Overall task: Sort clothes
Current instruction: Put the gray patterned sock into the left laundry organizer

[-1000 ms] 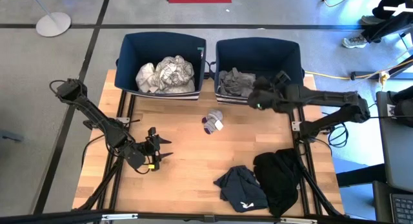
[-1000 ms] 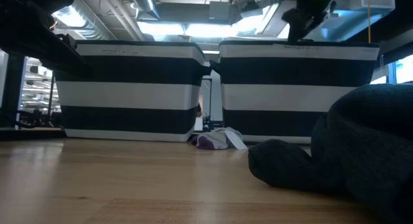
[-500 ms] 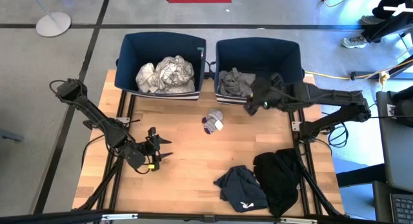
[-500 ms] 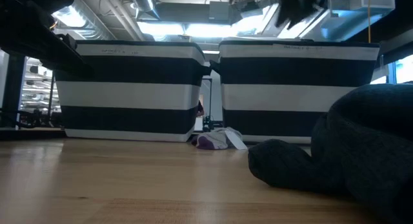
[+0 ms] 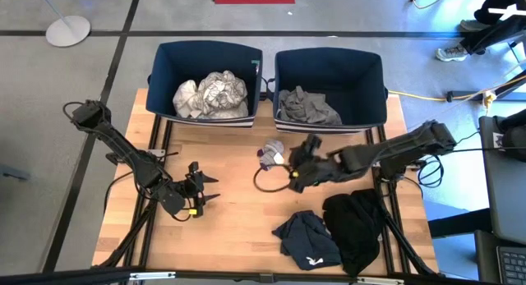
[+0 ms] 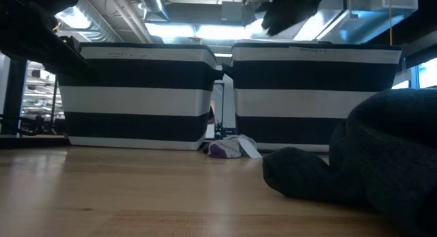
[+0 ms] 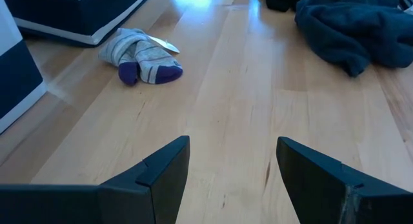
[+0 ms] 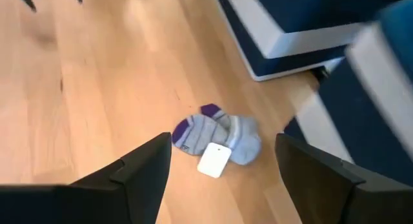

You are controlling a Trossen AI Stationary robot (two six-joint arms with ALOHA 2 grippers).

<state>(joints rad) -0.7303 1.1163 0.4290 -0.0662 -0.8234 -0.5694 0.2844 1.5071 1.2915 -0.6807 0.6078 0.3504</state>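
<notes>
A pair of grey socks with purple toes and a white tag (image 5: 270,153) lies on the table in front of the two bins; it also shows in the right wrist view (image 8: 216,137) and the left wrist view (image 7: 139,56). My right gripper (image 5: 297,166) is open and empty above the table, just right of the socks. A navy garment (image 5: 306,238) and a black garment (image 5: 355,223) lie at the near right. The left bin (image 5: 209,55) holds white and patterned clothes (image 5: 210,94); the right bin (image 5: 329,59) holds grey clothes (image 5: 308,106). My left gripper (image 5: 205,190) is open at the near left.
The two navy-and-white striped bins stand side by side at the table's far edge. The black garment bulks large at the right in the low view (image 6: 382,155). Bare wood lies between the two grippers in the table's middle.
My right gripper has come away from above the right bin, moving toward the table's near edge and left, and down toward the socks. The grey clothes in the right bin now show uncovered. My left arm has kept still.
</notes>
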